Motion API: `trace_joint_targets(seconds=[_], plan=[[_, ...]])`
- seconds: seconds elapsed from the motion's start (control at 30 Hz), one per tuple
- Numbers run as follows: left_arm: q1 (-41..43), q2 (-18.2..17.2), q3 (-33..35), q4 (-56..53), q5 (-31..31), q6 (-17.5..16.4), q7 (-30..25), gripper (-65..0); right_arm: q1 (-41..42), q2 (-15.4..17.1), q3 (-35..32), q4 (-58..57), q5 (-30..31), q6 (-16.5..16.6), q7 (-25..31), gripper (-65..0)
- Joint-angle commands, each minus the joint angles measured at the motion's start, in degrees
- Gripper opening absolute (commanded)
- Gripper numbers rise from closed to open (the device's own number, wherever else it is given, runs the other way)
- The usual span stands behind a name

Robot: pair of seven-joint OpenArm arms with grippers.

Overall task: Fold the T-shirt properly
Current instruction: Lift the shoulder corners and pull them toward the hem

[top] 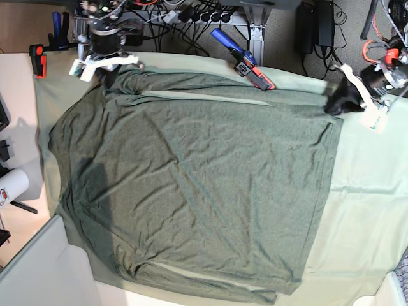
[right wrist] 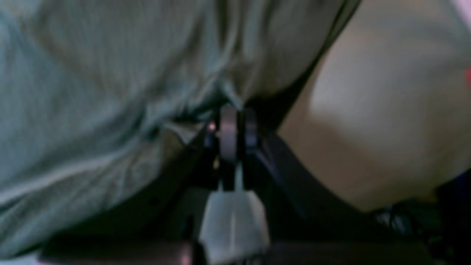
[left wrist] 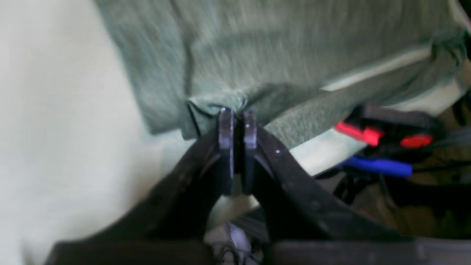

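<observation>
The dark olive T-shirt [top: 191, 178] lies spread flat over most of the pale green table cloth [top: 370, 210]. At its far right corner my left gripper [top: 336, 102] pinches the edge. In the left wrist view this gripper [left wrist: 238, 117] is shut on a bunched corner of the T-shirt [left wrist: 257, 55]. My right gripper [top: 109, 71] is at the shirt's far left corner. Seen from the right wrist, the right gripper [right wrist: 235, 114] is shut on a gathered fold of the T-shirt [right wrist: 92, 92]. Both views are blurred.
A blue and red clamp [top: 245, 60] lies at the table's back edge, close to the shirt's far hem. Another red clamp [top: 38, 57] grips the back left corner. A white roll [top: 13, 185] stands off the left side. Cables and stands crowd the back.
</observation>
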Motion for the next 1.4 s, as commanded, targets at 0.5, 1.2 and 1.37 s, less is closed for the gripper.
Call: trace_joint_targets(seconds=[0.5,1.2,1.37], plan=[[-6.9,-0.7,-0.6,2.3,-2.8,-1.1,-0.7,-65.0,9.9,0.9,6.8,1.8,4.0,4.7,0.6,-65.0],[-31.6,-0.7,10.8,-22.9,5.6,-1.1,-7.0,-65.0,26.9,0.9,6.7,-13.9,0.6,4.7,0.6,-65.0],[-34.8,-0.7,10.8,-28.8,5.6,-1.1,-7.2,-65.0,30.5,0.9,6.6,-18.4,-0.5,7.3,0.6,-65.0]])
